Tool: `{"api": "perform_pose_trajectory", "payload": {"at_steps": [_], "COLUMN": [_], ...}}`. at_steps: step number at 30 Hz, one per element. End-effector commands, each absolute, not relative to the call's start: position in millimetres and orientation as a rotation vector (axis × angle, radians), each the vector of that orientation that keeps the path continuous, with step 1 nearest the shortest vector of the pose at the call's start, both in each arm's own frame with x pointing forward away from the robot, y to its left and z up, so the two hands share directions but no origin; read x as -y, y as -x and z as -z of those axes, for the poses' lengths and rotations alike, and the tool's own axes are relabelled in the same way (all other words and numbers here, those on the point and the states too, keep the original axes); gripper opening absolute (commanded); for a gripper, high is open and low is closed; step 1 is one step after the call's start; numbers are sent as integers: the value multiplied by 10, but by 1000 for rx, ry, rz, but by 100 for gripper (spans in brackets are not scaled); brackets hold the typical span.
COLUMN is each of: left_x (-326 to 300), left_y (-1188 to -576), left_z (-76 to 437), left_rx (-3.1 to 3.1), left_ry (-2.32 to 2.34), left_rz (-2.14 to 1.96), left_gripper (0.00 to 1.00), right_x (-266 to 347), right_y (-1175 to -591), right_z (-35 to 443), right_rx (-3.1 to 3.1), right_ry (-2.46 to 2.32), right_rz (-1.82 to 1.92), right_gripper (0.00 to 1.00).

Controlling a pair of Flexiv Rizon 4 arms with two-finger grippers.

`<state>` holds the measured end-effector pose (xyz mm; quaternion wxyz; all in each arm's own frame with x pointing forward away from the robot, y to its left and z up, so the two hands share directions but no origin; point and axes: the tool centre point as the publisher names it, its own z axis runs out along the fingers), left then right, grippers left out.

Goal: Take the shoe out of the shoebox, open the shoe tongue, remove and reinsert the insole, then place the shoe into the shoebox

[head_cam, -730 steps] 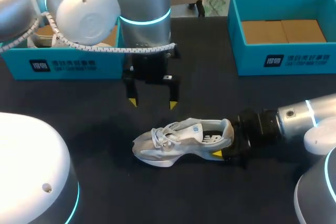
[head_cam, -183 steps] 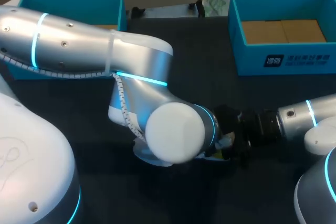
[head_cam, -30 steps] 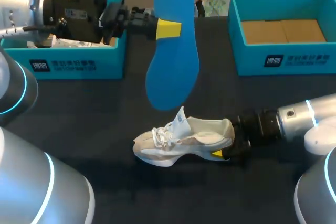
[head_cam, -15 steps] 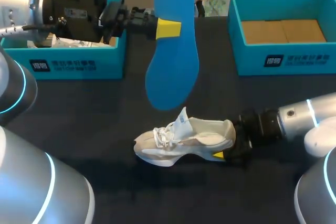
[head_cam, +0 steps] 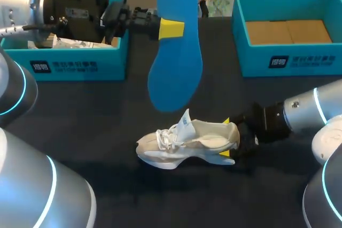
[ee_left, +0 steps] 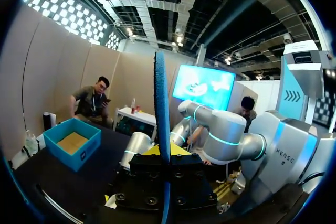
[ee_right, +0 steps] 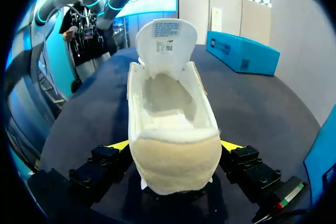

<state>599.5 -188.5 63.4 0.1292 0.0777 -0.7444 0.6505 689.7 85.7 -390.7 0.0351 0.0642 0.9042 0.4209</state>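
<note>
bright blue insole point(head_cam: 176, 57), white and cream shoe point(head_cam: 187, 142), teal shoebox point(head_cam: 288, 60) with tan floor, black table point(head_cam: 107, 110)

Table point(head_cam: 107, 110): one shoebox point(head_cam: 69, 65) stands at the back left, a second shoebox point(head_cam: 288, 33) at the back right, well apart. The shoe point(head_cam: 187, 145) rests on its sole at the front middle, outside both boxes, toe to the left, heel to the right. The right gripper point(head_cam: 227, 138), entering from the right, sits at the heel. The tongue point(ee_right: 166, 38) stands upright ahead of the shoe's opening. The insole point(head_cam: 176, 52) hangs on edge above the table, behind the shoe and between the boxes, clamped in the left gripper point(head_cam: 171, 29).
</note>
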Motion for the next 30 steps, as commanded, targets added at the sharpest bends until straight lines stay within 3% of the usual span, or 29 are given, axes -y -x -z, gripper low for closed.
{"api": "perform_pose_trajectory", "payload": {"at_steps": [1, 8, 19, 30], "left_x": [1906, 1906, 1906, 1906], "left_y": [-6003, -6003, -6003, -6003], "left_z": [-627, -627, -627, -627], "left_rx": [2162, 2162, 2162, 2162], "left_ry": [-224, -224, -224, -224], "left_rz": [-1893, -1893, -1893, -1893], "left_gripper": [0, 0, 0, 0], "right_x": [-881, -929, -929, -1164], "right_y": [-6854, -6799, -6799, -6823], "right_z": [3733, 3583, 3583, 3249], "right_rx": [-2887, -3094, -3094, -3120], "right_ry": [-215, -162, -162, -217], "right_rz": [-1010, -717, -717, -367], "right_gripper": [100, 100, 100, 100]}}
